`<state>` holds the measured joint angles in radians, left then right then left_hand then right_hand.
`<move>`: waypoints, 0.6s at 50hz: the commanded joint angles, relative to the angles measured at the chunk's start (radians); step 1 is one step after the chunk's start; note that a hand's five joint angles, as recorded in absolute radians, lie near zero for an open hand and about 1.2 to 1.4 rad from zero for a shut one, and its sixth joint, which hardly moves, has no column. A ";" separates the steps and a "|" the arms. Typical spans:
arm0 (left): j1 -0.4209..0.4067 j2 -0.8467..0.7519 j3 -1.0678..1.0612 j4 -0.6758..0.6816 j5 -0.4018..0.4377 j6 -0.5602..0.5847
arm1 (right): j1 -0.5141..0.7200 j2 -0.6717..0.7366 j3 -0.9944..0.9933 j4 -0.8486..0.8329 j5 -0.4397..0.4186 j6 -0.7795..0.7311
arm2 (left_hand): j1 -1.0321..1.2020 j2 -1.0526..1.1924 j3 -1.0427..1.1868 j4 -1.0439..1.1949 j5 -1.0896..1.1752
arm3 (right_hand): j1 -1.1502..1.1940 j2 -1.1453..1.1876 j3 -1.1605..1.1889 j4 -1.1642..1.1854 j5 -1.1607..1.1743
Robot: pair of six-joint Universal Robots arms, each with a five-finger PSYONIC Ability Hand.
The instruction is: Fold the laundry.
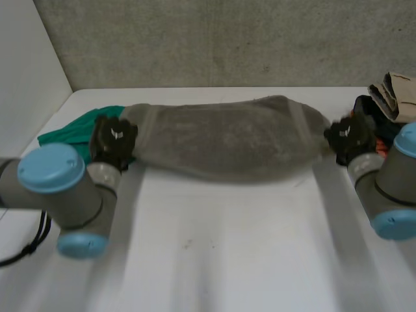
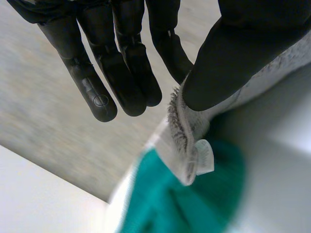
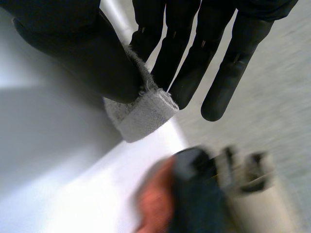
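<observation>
green cloth point(image 1: 68, 133): part hidden under the grey towel point(image 1: 227, 140) and the left hand point(image 1: 114, 140). pile of clothes point(image 1: 392, 96): cut off by the head view's edge; blurred in the right wrist view, items not distinguishable. towel ends: partly covered by the thumbs of the left hand and the right hand point(image 1: 350, 138).

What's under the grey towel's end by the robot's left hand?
A crumpled green cloth lies on the white table below that end of the long grey towel, which the left hand pinches. Towel and hand cover part of it, hiding its extent.

towel point(image 1: 224, 140) between left hand point(image 1: 114, 140) and right hand point(image 1: 351, 136) | cloth point(image 1: 68, 133) at left | pile point(image 1: 393, 97) at right
</observation>
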<state>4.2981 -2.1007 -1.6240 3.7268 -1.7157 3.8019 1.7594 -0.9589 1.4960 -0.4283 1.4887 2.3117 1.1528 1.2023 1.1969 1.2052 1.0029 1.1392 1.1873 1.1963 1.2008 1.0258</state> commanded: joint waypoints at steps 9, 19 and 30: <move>-0.032 0.505 -0.514 -0.617 0.002 0.010 | -0.219 -0.414 0.335 0.700 -0.008 -0.310 | 0.243 0.194 0.199 0.191 0.219 | 0.257 0.209 0.200 0.195 0.196; -0.069 0.499 -0.469 -0.659 0.004 0.010 | -0.258 -0.437 0.339 0.679 -0.010 -0.361 | 0.243 0.194 0.199 0.191 0.219 | 0.257 0.209 0.200 0.195 0.196; -0.063 0.193 -0.148 -0.417 -0.004 0.013 | -0.129 -0.216 0.175 0.318 0.002 -0.213 | 0.243 0.194 0.199 0.191 0.219 | 0.257 0.209 0.200 0.195 0.196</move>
<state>4.2319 -1.7502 -1.9420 3.1849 -1.7147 3.8135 1.5552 -1.3082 1.7720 0.0637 1.4808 2.0260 1.1528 1.2024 1.1969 1.2053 1.0030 1.1391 1.1873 1.1965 1.2008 1.0268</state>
